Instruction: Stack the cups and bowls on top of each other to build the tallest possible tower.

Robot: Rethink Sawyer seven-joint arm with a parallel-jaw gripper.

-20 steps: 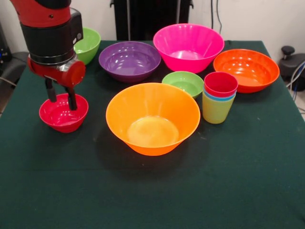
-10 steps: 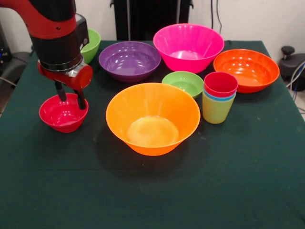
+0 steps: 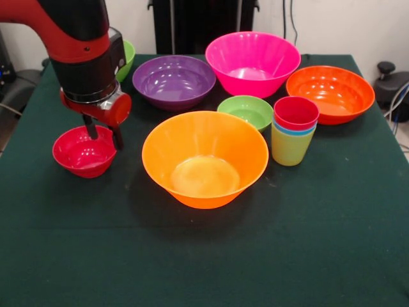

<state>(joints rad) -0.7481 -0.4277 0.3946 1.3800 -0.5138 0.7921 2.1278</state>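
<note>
- Bowls: 7 are spread over the green tabletop [image 3: 332,256]; the small red bowl [image 3: 84,151] sits near the picture's left edge, directly under the gripper [image 3: 103,132].
- Gripper state: the 2 dark fingers [image 3: 117,138] stand a little apart and hold nothing. One hangs over the bowl's inside and the other just outside its right rim; whether either touches the plastic I cannot tell.
- Handling: the small red bowl looks like thin, glossy plastic, so probably light, stiff and slippery. It would likely skid on the cloth if nudged sideways.
- Where to grip: the rim wall looks best, 1 finger inside and 1 outside. The rounded body gives no purchase.
- Tower so far: 3 cups [image 3: 293,137] are nested, yellow-green lowest, blue between, red on top, just right of the big orange bowl [image 3: 205,158].
- Risk: that narrow cup stack may tip under an off-centre bowl.
</note>
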